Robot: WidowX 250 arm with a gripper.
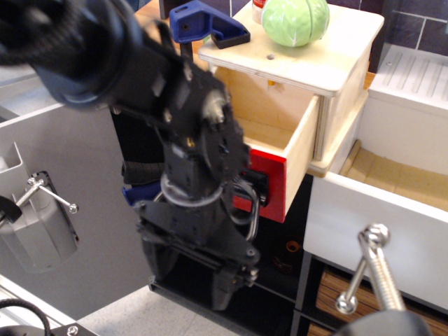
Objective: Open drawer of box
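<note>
The light plywood box [346, 73] stands on the counter at the upper right. Its drawer [302, 143] is pulled well out toward me, showing its pale inside. The red front panel [269, 183] and the black loop handle [247, 204] partly show behind my arm. My black gripper [189, 278] hangs below and left of the drawer front, pointing down, fingers spread. It holds nothing and is clear of the handle.
A green cabbage [295, 19] sits on the box top. A blue clamp [207, 21] stands left of it. A big white sink is at the right. A grey cabinet door [77, 203] hangs open at the left.
</note>
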